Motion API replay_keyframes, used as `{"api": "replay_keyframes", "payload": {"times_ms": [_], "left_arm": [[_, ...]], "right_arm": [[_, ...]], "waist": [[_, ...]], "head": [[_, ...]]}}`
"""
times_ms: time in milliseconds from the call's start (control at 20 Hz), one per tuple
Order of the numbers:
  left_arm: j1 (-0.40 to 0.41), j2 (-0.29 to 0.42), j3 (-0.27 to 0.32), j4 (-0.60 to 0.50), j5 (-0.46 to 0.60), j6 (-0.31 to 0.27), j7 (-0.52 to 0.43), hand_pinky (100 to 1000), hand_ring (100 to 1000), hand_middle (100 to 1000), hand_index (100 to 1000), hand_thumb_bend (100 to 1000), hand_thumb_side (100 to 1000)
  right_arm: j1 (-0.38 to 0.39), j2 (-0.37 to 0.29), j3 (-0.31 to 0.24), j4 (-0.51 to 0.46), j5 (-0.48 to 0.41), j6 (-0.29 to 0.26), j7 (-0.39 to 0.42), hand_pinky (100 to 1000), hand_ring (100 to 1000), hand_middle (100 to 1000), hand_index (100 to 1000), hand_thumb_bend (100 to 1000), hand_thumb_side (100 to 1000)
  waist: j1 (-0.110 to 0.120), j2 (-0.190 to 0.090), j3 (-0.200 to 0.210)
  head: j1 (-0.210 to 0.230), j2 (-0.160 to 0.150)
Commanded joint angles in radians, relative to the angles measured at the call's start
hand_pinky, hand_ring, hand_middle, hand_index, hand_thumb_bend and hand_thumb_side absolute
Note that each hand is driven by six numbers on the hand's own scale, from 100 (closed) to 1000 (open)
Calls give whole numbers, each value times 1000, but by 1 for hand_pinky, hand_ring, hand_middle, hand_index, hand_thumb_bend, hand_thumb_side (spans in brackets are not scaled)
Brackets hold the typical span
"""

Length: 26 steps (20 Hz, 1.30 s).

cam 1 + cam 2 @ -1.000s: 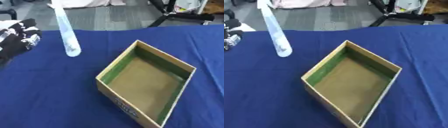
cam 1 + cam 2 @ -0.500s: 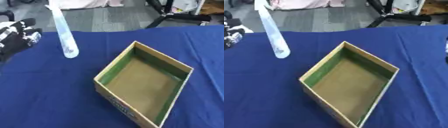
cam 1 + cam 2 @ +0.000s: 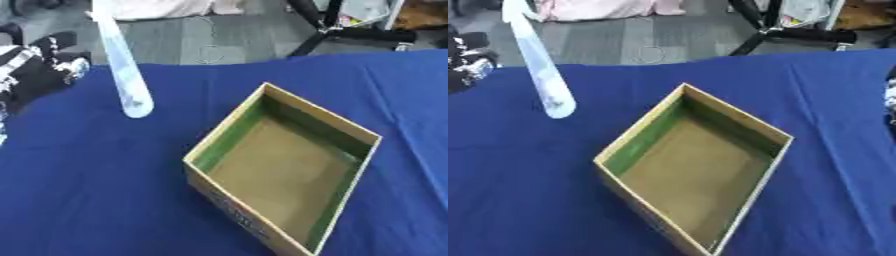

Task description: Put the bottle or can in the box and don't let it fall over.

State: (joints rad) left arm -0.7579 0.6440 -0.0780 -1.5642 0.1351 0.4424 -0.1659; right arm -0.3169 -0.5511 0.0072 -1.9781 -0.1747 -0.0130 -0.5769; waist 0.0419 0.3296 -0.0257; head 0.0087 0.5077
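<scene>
We count one bottle, a tall clear one standing on the counter. We count one box, an open cardboard one with green along its inner walls and nothing inside it. There is one counter, covered by one blue cloth. Of the robot's hands we count two in view: the left hand at the left edge, and a sliver of the right hand at the right edge of the right eye view. On the floor beyond the counter we count one black stand and one pale pink heap.
</scene>
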Motion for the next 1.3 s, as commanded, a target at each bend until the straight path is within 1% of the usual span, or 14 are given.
{"api": "replay_keyframes", "payload": {"times_ms": [50,200,450,600,650,950,1150,1200,1250,1300], "left_arm": [[-29,45,1,8,-13,0,-9,1000,1000,1000,1000,100,426],[-45,46,-3,33,-24,2,-13,1000,1000,1000,1000,100,455],[-68,42,-5,75,-37,-1,-24,1000,1000,1000,1000,100,508],[-80,37,-3,96,-46,-4,-24,1000,1000,1000,1000,100,590],[-84,35,-2,101,-46,-5,-24,1000,1000,1000,1000,100,601],[-105,32,-5,124,-55,-18,-31,1000,1000,1000,994,100,594],[-120,32,-9,130,-81,-27,-31,1000,1000,1000,985,100,548],[-122,31,-9,130,-89,-29,-29,1000,1000,1000,985,100,548],[-123,31,-9,130,-97,-30,-27,1000,1000,1000,982,100,523],[-124,31,-10,128,-107,-31,-24,1000,1000,1000,982,100,527]], "right_arm": [[-14,-21,-2,-22,5,-2,4,1000,968,1000,1000,100,470],[-16,-19,0,-22,7,-2,6,1000,968,1000,1000,100,470],[-18,-16,3,-22,10,-2,9,1000,968,1000,1000,100,470],[-20,-14,4,-22,11,-2,11,1000,969,1000,1000,100,470],[-20,-13,5,-22,12,-2,11,1000,969,1000,1000,100,470],[-24,-12,8,-22,12,-3,14,1000,969,1000,1000,100,470],[-27,-12,10,-22,12,-4,17,1000,969,1000,1000,100,470],[-28,-12,10,-22,12,-4,17,1000,969,1000,1000,100,470],[-28,-11,10,-22,11,-5,18,1000,969,1000,1000,100,470],[-29,-11,10,-22,11,-5,18,1000,969,1000,1000,100,470]], "waist": [[-1,-14,-2],[-1,-9,-6],[-3,-2,-11],[-3,2,-14],[-3,3,-15],[-2,9,-22],[-1,11,-26],[0,12,-27],[0,12,-27],[0,12,-28]], "head": [[-12,-13],[-18,-20],[-10,-26],[-4,-29],[-3,-30],[4,-34],[19,-32],[21,-33],[21,-33],[22,-34]]}}
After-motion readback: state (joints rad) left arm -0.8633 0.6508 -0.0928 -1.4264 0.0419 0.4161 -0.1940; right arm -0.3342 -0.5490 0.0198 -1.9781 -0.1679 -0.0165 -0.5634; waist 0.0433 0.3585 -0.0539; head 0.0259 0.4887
